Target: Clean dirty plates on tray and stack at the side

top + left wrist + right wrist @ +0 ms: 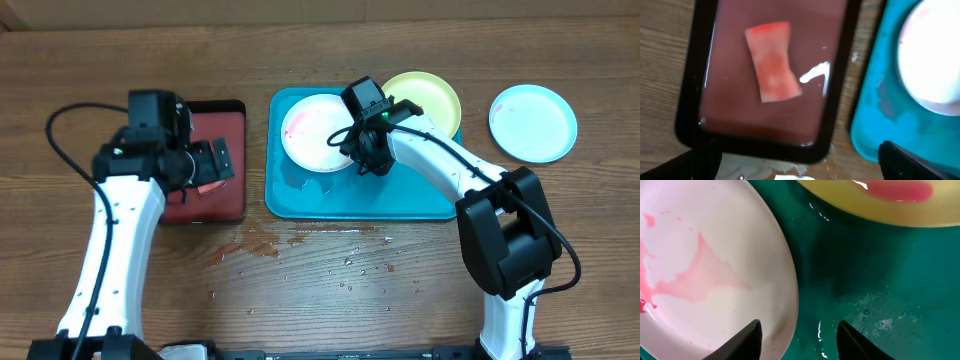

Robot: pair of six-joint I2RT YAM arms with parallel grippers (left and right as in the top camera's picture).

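step: looked like a pick-up of the second plate; one plate lay aside, two smeared ones remained, so roughly a third done by my read
right gripper (799, 325): over the teal tray (330, 195) at the right edge of the white plate (312, 130); fingers parted, one above the plate, the other above bare tray, rim between them, nothing clamped
left gripper (218, 162): hung over the red tray (225, 112), fingers spread wide, grasping nothing
white plate: flat on the left part of the teal tray, pink sauce smear near its left rim
yellow-green plate (425, 98): at the tray's far right corner, partly over the rim, red smear showing in the right wrist view; near the white plate, touching or not i could not tell
light blue plate (533, 122): on the table right of the tray, well apart from it, no smear seen; judged as the start of the stack
red tray: black-rimmed, wet, with a pinkish wiping pad (772, 62) lying in it, untouched
table (120, 60): droplets and reddish stains (250, 245) in front of the teal tray
next move: right fingers would need to drop and close on the white plate's rim, then lift without sliding it; left would need to close on the pad before wiping
risk: wet tray and thin rim, grip could slip
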